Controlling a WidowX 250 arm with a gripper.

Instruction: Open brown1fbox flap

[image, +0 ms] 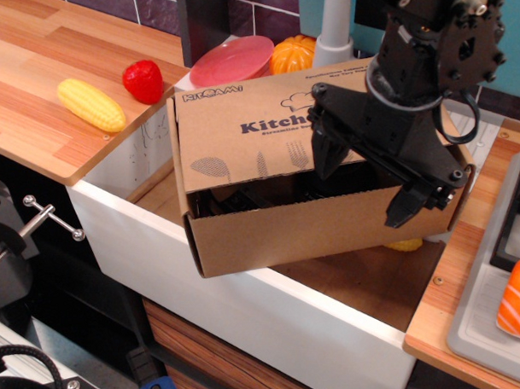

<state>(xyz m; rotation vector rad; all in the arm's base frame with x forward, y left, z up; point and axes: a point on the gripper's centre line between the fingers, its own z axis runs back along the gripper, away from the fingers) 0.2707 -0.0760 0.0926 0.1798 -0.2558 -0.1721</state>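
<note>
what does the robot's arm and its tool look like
The arm is matte black, built of blocky angular housings with small silver screw heads. A black cable loops out on its right side. The tool is also black: a wide flat crossbar with bolts, ending in two tapered, pointed fingers. No markings are readable.

Flap lettering: the black gripper [367,188] covers the end of the "Kitchen" word and the lines of small print on the flap [254,130].
Box interior: dark shapes inside the brown1fbox [267,229], left of the gripper, too shadowed to identify.
Yellow item [403,245]: just below the gripper's right finger, mostly hidden behind the box.
Orange pumpkin toy [296,52]: above-left of the gripper, partly hidden by the pink plate [233,60] and the white post [335,28].
Salmon sushi piece [514,299]: far right of the gripper, cut off by the edge.
</note>
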